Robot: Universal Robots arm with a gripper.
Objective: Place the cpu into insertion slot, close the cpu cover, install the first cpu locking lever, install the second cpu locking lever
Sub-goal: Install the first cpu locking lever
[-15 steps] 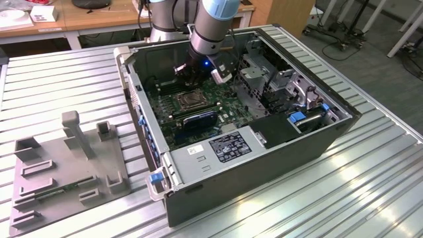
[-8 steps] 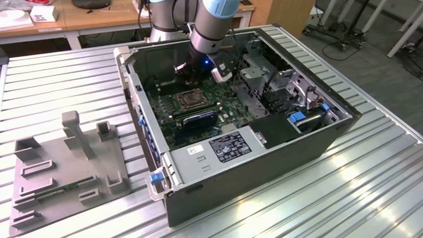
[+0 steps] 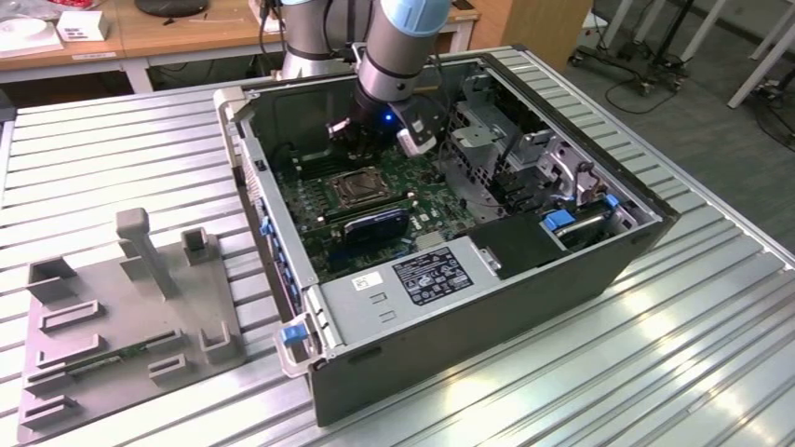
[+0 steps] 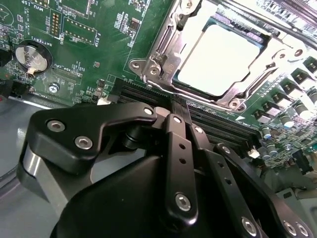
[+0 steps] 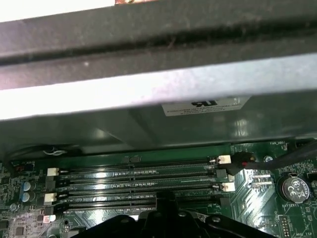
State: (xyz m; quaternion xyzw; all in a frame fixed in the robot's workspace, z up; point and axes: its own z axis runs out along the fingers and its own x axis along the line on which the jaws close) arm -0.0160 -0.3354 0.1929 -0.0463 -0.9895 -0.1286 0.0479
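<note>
One cpu [image 4: 223,59] seated flat in its slot [image 3: 331,191], cover [image 4: 166,62] down; the lever step seems in hand.
Fingers [image 4: 174,134] are pressed together, gripping nothing, over the memory slots [image 5: 133,176] at 12 o'clock of the slot in the exterior view. The cpu faces up; being square it has no long axis, its edges parallel to the case [image 3: 497,307] walls. Whether either lever is latched I cannot tell. Lever work likely calls for a fine, low push at the slot's rim.

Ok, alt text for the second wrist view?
The cpu lies framed by the silvery cover on the green board. The black hand is in the foreground, its tip by the memory slots.
</note>
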